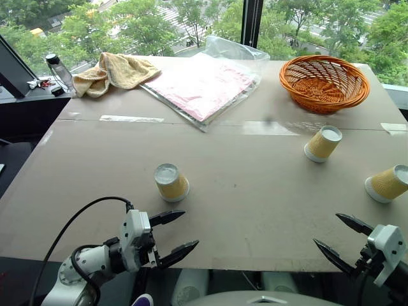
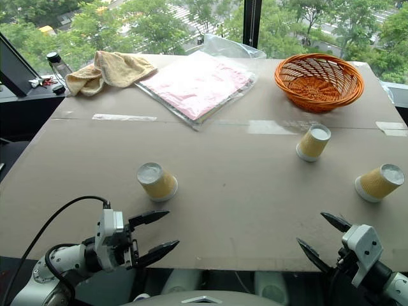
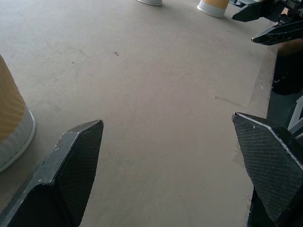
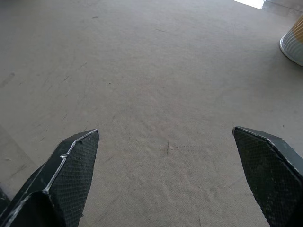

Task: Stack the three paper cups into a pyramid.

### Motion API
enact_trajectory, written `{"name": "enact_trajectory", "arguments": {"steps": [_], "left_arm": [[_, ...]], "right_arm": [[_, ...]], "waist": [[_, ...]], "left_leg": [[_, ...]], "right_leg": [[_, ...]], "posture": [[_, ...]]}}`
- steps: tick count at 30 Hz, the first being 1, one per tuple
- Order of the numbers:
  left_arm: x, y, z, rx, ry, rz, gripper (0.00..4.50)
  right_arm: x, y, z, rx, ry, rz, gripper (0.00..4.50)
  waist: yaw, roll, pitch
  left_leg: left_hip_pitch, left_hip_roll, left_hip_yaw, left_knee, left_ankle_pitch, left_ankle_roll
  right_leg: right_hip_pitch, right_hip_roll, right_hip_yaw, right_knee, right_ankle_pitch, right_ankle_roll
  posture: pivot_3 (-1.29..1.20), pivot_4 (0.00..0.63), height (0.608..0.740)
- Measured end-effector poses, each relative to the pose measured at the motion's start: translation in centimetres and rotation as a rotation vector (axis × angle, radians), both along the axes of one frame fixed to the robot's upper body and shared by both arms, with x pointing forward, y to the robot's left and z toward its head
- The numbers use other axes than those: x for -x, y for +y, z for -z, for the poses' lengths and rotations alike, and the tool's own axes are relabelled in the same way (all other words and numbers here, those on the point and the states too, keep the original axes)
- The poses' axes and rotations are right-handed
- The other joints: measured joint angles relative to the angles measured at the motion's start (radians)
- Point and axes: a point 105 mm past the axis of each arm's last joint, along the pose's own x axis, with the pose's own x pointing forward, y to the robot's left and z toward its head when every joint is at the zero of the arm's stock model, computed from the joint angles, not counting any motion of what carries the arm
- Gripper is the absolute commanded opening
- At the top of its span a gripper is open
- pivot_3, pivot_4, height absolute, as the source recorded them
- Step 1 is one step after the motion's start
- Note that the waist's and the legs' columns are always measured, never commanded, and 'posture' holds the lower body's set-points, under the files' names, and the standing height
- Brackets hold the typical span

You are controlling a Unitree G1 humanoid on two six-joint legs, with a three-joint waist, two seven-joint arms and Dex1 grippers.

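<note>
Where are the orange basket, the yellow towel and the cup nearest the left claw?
Orange basket (image 1: 347, 95), left eye view, on its woven front wall.
Yellow towel (image 1: 121, 69), left eye view, on its folded middle.
Nearest cup (image 1: 173, 185), left eye view, on its yellow ribbed side.

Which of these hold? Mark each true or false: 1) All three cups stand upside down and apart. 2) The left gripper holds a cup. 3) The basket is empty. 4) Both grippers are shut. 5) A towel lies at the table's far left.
1) True: one cup sits near the left, a second below the basket, a third at the right edge.
2) False: the left gripper is empty.
3) True: the basket holds nothing.
4) False: it and the right gripper are open.
5) True: the towel lies there.
</note>
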Motion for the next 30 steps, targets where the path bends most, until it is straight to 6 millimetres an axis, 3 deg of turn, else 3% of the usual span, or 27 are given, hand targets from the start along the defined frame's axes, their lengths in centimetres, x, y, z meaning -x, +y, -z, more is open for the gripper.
{"name": "enact_trajectory", "arguments": {"steps": [2,5,9,14,18,30], "left_arm": [[0.0,0.0,0.0,0.000,0.000,0.000,4.50],[-0.5,0.9,-0.7,0.107,-0.005,-0.074,4.50],[-1.2,4.8,-0.8,0.162,0.013,-0.271,4.50],[-1.1,7.2,-0.2,0.141,0.021,-0.375,4.50],[-3.2,8.8,-0.7,0.091,-0.057,-0.380,4.50],[-8.5,5.6,-3.4,0.046,-0.190,-0.125,4.50]], "right_arm": [[0.0,0.0,0.0,0.000,0.000,0.000,4.45],[-1.7,2.4,-1.9,-0.078,-0.105,-0.096,4.45],[-2.6,6.3,-5.1,-0.150,-0.203,-0.299,4.45],[-2.2,8.5,-6.5,-0.200,-0.187,-0.449,4.45],[-1.3,9.7,-7.0,-0.227,-0.150,-0.568,4.45],[-0.1,9.5,-6.1,-0.225,-0.117,-0.536,4.45]], "waist": [[0.000,0.000,0.000],[-0.013,0.000,0.000],[-0.010,0.000,-0.001],[0.003,-0.002,-0.001],[0.017,-0.004,-0.002],[0.013,-0.006,-0.004]], "left_leg": [[0.000,0.000,0.000,0.000,0.000,0.000],[0.001,0.002,0.001,0.000,0.000,0.000],[0.000,0.001,-0.001,0.000,0.000,0.000],[-0.001,-0.002,-0.002,0.000,0.000,0.000],[-0.001,-0.001,-0.003,0.000,0.000,0.000],[0.000,-0.002,-0.002,0.000,0.000,0.000]], "right_leg": [[0.000,0.000,0.000,0.000,0.000,0.000],[0.000,0.001,0.000,0.000,0.000,0.000],[0.000,0.002,-0.002,0.000,0.000,-0.001],[0.000,0.001,-0.003,0.000,0.001,-0.002],[0.000,0.002,-0.005,0.000,0.000,-0.001],[0.001,0.003,-0.004,0.000,0.002,-0.005]], "posture": [[0.00,0.150,0.740],[0.00,0.150,0.740],[0.00,0.150,0.740],[0.00,0.150,0.740],[0.00,0.150,0.740],[0.00,0.150,0.740]]}}
